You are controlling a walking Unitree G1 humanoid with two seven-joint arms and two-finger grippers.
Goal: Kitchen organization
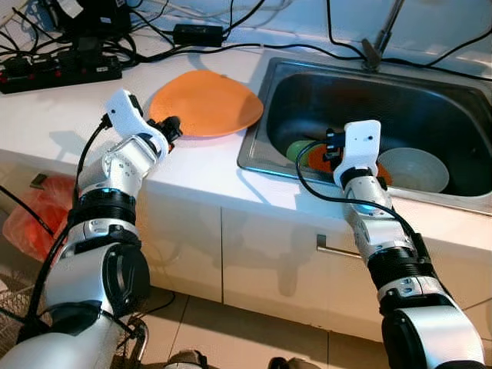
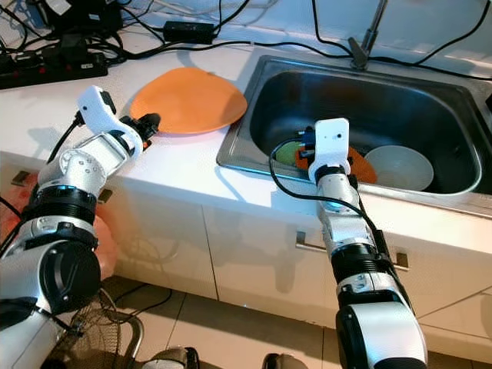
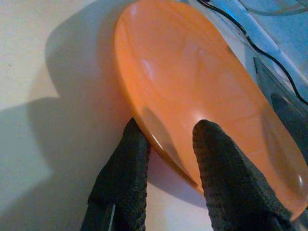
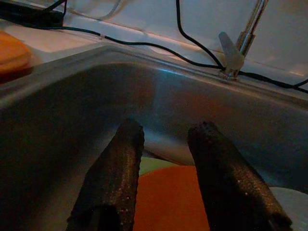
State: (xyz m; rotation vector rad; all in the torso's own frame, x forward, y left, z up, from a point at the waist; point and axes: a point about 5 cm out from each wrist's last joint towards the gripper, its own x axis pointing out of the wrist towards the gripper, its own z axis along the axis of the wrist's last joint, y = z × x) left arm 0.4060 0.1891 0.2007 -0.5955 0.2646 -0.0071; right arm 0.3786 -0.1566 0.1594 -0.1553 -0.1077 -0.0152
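Note:
An orange plate (image 1: 206, 104) lies on the white counter, just left of the steel sink (image 1: 254, 146). My left gripper (image 1: 171, 129) is at the plate's near-left rim; in the left wrist view its fingers (image 3: 125, 168) stand open on either side of that rim, one over the plate (image 3: 202, 82), one outside it. My right gripper (image 1: 329, 146) hangs open inside the sink with nothing between its fingers (image 4: 115, 168). Below it lie a small orange dish (image 4: 168, 197) and a green one (image 1: 296, 148). A white bowl (image 1: 415, 169) sits further right in the sink.
A faucet (image 1: 380, 38) stands behind the sink with black cables running along the wall. A power strip (image 1: 58, 69) and adapters crowd the counter's back left. A red bag (image 1: 31, 215) lies on the floor at left. White cabinet doors with a handle (image 1: 338, 247) are below.

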